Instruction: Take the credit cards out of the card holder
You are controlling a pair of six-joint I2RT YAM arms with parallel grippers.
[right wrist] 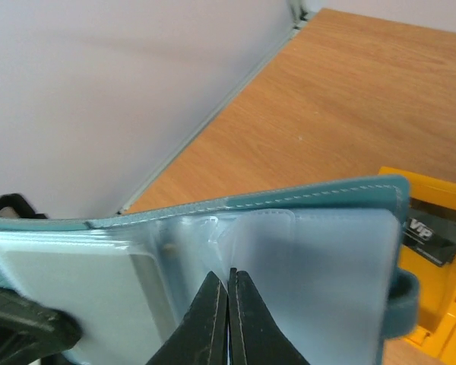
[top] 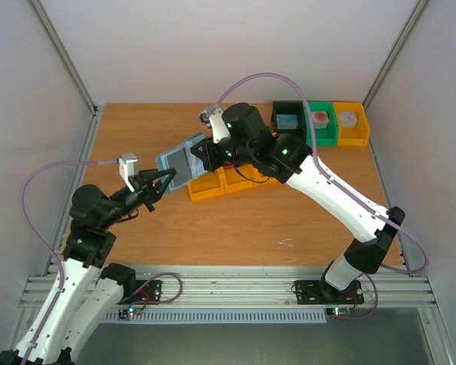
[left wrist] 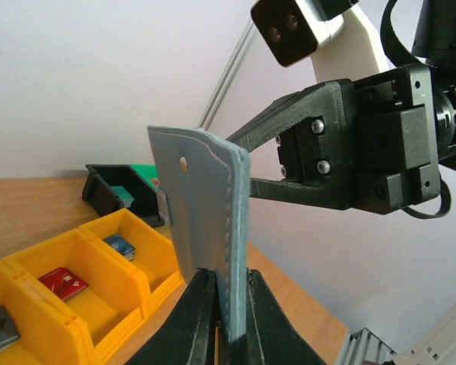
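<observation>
Blue card holder [top: 178,162] clamped in left pincer [left wrist: 229,280]; right pincer [right wrist: 228,275] closed tight at its sleeves [right wrist: 319,258].

The card holder [right wrist: 311,199] is teal-blue with a line of pale stitching along its edge. Its sleeves [right wrist: 327,274] are clear with a milky grey sheen. The left claw [left wrist: 229,289] and the right claw [right wrist: 228,281] are both black.

The yellow bins [left wrist: 68,328] hold a red card [left wrist: 62,283] with pale marks, a blue card [left wrist: 120,245] and a dark grey card [right wrist: 435,232] with white lettering. Further back are a black bin [top: 274,118], a green bin [top: 324,139] and another yellow bin [top: 352,139].

The surface [top: 137,137] is orange-brown wood grain. The arms [top: 334,194] are white and black, with lilac cables [top: 266,74].
</observation>
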